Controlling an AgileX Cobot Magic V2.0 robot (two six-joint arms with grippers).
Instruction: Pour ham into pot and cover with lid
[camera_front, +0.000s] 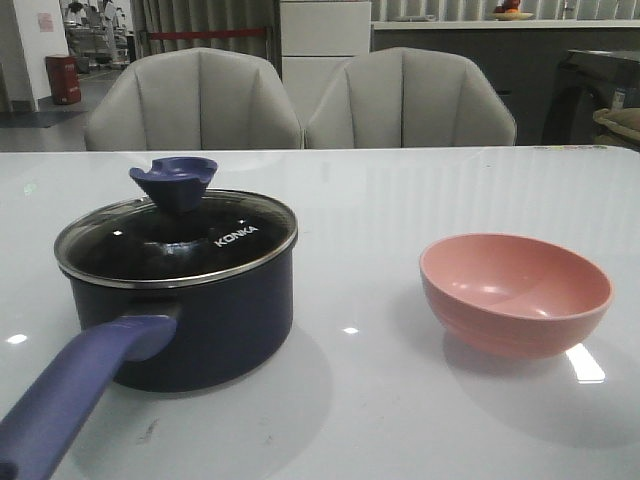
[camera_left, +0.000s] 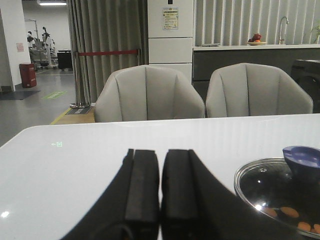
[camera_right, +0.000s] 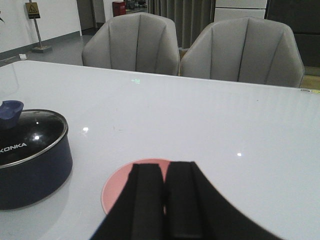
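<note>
The dark navy pot (camera_front: 190, 320) stands at the front left of the table, its purple-blue handle (camera_front: 75, 385) pointing toward me. The glass lid (camera_front: 170, 240) with its purple-blue knob (camera_front: 175, 180) rests on the pot. Through the glass in the left wrist view, orange ham slices (camera_left: 290, 212) lie inside under the lid (camera_left: 272, 187). The pot also shows in the right wrist view (camera_right: 30, 160). My left gripper (camera_left: 160, 155) is shut and empty, apart from the pot. My right gripper (camera_right: 165, 167) is shut and empty above the pink bowl (camera_right: 117, 187). Neither gripper shows in the front view.
The empty pink bowl (camera_front: 515, 292) stands at the front right of the white table (camera_front: 360, 200). Two grey chairs (camera_front: 195, 100) stand behind the table's far edge.
</note>
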